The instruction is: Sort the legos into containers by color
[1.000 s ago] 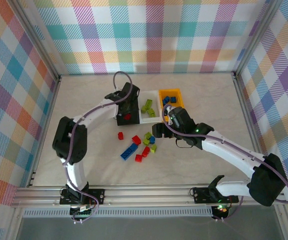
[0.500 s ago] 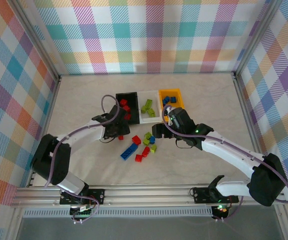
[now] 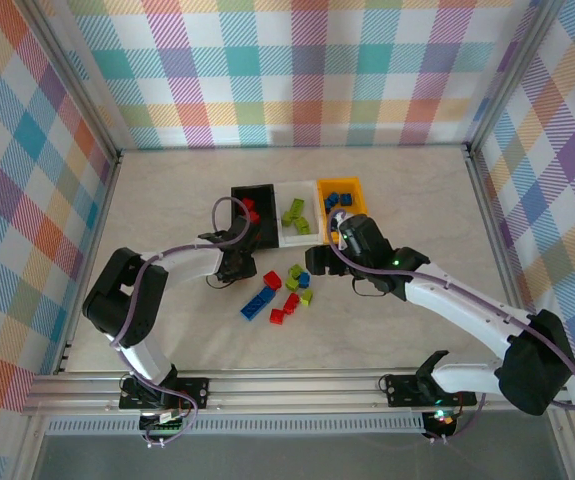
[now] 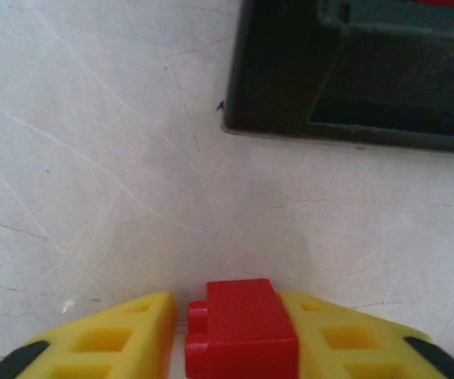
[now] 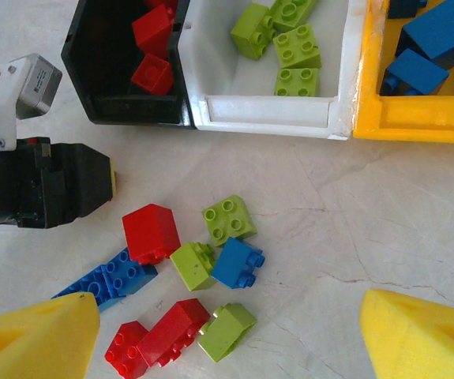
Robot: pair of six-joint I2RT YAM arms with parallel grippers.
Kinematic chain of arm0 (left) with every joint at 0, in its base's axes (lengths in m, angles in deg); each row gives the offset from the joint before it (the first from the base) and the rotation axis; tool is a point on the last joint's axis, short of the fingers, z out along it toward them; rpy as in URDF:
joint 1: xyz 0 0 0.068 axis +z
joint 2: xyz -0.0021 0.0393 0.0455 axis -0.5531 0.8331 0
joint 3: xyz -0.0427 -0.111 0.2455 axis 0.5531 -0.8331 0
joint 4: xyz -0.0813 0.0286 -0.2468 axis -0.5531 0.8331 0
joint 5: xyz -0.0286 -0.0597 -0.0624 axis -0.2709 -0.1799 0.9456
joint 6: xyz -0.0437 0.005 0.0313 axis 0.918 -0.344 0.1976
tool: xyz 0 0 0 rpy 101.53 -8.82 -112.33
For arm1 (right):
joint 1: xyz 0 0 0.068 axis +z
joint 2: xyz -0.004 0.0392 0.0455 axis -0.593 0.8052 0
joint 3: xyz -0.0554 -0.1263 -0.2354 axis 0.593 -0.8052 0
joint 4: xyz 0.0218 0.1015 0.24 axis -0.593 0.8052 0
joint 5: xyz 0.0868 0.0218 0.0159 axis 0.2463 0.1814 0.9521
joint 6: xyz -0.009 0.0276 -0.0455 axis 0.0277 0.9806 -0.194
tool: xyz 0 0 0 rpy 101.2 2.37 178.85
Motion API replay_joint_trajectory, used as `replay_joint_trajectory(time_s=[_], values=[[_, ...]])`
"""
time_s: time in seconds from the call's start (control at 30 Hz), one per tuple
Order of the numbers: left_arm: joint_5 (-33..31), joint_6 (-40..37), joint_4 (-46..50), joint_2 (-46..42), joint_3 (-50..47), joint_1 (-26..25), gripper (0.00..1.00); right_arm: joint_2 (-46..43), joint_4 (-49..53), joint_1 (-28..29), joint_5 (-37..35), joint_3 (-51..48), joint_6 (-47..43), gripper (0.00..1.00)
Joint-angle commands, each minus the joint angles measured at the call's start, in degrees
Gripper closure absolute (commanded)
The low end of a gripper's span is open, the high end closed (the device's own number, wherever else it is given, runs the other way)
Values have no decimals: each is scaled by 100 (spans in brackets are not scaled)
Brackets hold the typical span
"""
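1. Gripping a small red lego (image 4: 241,330) with the left tool (image 4: 234,351): yellow fingers (image 4: 100,347) drawn in against both its sides, low on the bench (image 4: 92,158), just short of the black bin (image 4: 290,79).
2. Marks a clear change. A second ago, poised over the black bin with jaws apart. Half a second ago, down beside this lone red piece. Now, pinched in on it.
3. Means, most likely, one more red piece secured. Calls next for a lift and a short carry back to the black bin, with some care over a grip so near the fingertips.
4. Leaves the right tool (image 5: 228,341) as before: spread wide, holding nothing, hanging above the loose pile (image 5: 199,272) near the bins.
5. Gives, through the left wrist camera, the contact itself: brick between the pads, bare bench ahead, the bin's dark wall beyond.
6. Gives, from the top camera, the layout instead: three bins touching in a row, black on the left, white in the middle, orange-yellow on the right, with the left arm reaching low in front of the black one.
7. Adds, through the right wrist camera, the state of the sorting: red pieces (image 5: 154,51) in the black bin, lime ones (image 5: 294,47) in the white bin (image 5: 266,110), blue ones (image 5: 440,31) in the orange-yellow bin (image 5: 416,114), and a mix of all three colours not yet cleared from the bench.
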Motion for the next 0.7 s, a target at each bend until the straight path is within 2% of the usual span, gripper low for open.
replay_joint_trajectory(time_s=[0.0,0.13,0.27,0.37,0.5,0.67], values=[[-57,-5,78,-137,56,-17,68,-98,-37,-23,-22,-71,2,14],[-92,-52,290,-431,161,-26,77,-89,-28,-34,-13,-71,11,14],[-39,-33,523,-1001,335,-35,78,-115,-30,-27,-6,-62,2,14],[-153,-120,806,-1140,873,-32,78,-103,-43,-30,5,-61,-2,14],[-437,-336,1037,-649,1823,7,78,-46,-70,-40,5,-62,11,14],[-691,-504,1224,466,3036,174,79,-22,-61,-41,9,-71,28,14]])
